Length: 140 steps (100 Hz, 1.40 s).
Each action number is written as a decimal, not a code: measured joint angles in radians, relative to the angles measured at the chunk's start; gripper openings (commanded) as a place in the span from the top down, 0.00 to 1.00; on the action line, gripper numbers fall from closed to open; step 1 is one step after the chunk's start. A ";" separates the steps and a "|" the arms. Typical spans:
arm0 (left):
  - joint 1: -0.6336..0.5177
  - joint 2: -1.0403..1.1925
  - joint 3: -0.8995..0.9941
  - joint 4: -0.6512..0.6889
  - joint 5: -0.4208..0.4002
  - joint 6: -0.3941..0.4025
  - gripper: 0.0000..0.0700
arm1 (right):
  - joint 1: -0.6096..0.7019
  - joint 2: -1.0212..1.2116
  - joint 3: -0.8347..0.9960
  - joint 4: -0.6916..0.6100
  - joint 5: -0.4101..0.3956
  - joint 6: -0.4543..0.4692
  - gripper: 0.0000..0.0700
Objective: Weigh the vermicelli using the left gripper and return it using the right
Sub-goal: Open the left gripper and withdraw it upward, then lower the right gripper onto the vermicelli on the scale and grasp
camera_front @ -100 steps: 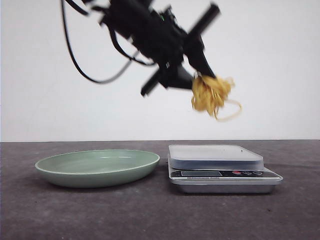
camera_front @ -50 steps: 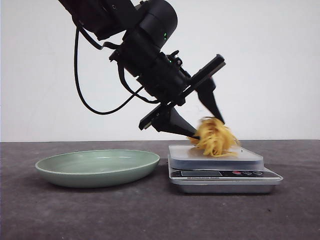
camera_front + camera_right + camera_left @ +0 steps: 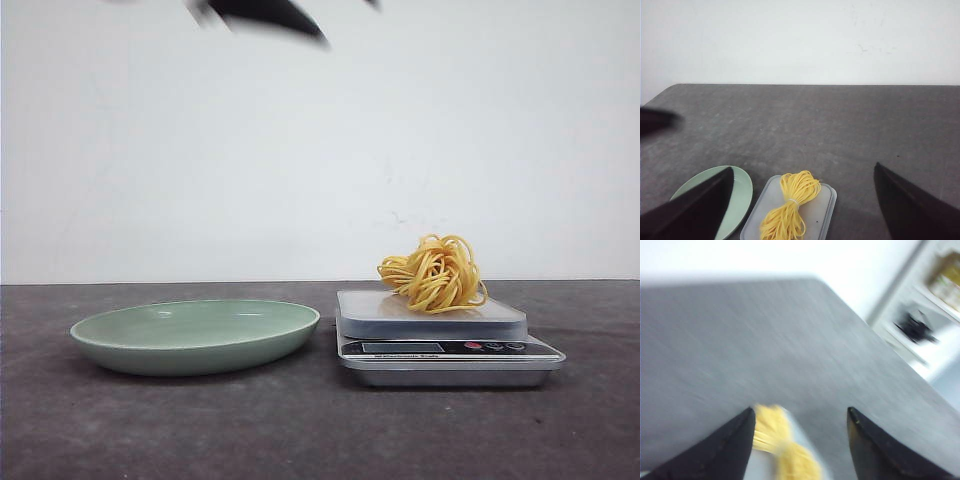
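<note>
Yellow vermicelli (image 3: pixel 433 273) is lying on the scale (image 3: pixel 440 335), lengthwise below the open, empty right gripper (image 3: pixel 802 200); the left gripper (image 3: pixel 799 442), open, is hanging overhead.

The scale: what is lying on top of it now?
A bundle of yellow vermicelli lies on the scale platform, free of any tool. The platform under the bundle is hidden.

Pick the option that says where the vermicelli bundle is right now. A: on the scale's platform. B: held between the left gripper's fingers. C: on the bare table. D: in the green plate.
A: the vermicelli rests on the scale platform, beside the green plate, with the left gripper open and clear of it.
</note>
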 measured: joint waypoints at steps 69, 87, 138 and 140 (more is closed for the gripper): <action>-0.018 -0.902 -0.029 -0.786 -0.345 0.026 0.73 | 0.008 0.023 0.000 0.007 0.000 -0.027 0.19; -0.004 -1.043 -0.156 -0.797 -0.345 -0.095 0.72 | 0.073 0.097 0.000 0.032 0.000 -0.027 0.19; 0.044 -1.147 -0.477 -0.736 -0.306 -0.242 0.72 | 0.277 0.576 0.032 0.171 0.112 0.040 0.20; 0.045 -1.147 -0.477 -0.732 -0.314 -0.239 0.72 | 0.281 0.599 0.038 0.174 0.121 0.043 0.20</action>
